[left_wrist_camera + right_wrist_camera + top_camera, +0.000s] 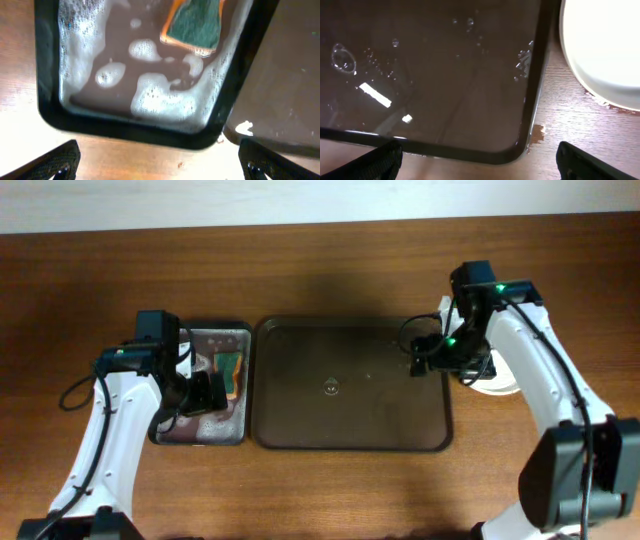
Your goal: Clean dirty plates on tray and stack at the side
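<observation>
The jaws of both grippers stand wide apart, with nothing between them. The left gripper (160, 162) hangs over the near end of the black tray (125, 129). White foam (160, 102) lies in the water there, and the green and orange sponge (195, 25) sits at the top of the frame. The right gripper (482, 160) hangs over the lower right corner of the tray (445, 75), which has only water drops (342, 57) on it. The plates (602, 45) sit on the table (560, 125) just beside the tray, in the upper right of the frame. How many are piled there cannot be told. The job looks close to done. A plate is hard and stiff, and it would likely break if dropped. It is probably wet and slippery too. The best place to hold one is the rim, with one finger on top and one under, and it should be lifted slowly.
</observation>
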`<state>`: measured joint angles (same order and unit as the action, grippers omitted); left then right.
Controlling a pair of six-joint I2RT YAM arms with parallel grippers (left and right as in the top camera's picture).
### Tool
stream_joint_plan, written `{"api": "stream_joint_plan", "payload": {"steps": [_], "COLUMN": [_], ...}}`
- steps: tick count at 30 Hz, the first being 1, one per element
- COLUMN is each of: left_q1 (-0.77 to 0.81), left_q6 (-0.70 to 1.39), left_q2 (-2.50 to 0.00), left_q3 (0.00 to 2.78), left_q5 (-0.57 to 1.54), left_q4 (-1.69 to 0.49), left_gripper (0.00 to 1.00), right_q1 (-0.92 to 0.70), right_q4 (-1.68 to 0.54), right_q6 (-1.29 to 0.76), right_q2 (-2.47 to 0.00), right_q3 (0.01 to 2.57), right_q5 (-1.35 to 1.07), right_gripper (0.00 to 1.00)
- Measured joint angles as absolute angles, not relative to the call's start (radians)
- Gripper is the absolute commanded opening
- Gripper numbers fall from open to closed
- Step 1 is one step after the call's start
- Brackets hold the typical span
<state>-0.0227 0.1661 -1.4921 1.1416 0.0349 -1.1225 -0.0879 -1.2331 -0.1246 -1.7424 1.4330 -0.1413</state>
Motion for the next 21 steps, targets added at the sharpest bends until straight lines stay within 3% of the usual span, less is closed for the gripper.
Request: {"api": "stream_joint_plan", "payload": {"steps": [4, 12, 21], "left_q1": [-0.023, -0.022, -0.022], "left_q6": [0.165, 0.154, 0.154], "left_q2": [-1.314, -0.654, -0.594], "left_q3": [1.092, 0.764, 0.747], "left_q5": [0.038, 0.049, 0.049], "left_q4": [-1.080, -0.818, -0.814], "left_gripper": [0.99, 0.99, 0.99], "right_q1": [-0.134, -0.167, -0.167], "right_q4": [-1.126, -0.960, -0.976], "right_q6": [-0.158, -0.162, -0.162], "right_q2": [-1.526, -0.922, -0.862], "right_q3": [1.318, 1.043, 1.030], "right_q5": [-0.093, 0.008, 0.023], "right_gripper": [0.99, 0.99, 0.99]}}
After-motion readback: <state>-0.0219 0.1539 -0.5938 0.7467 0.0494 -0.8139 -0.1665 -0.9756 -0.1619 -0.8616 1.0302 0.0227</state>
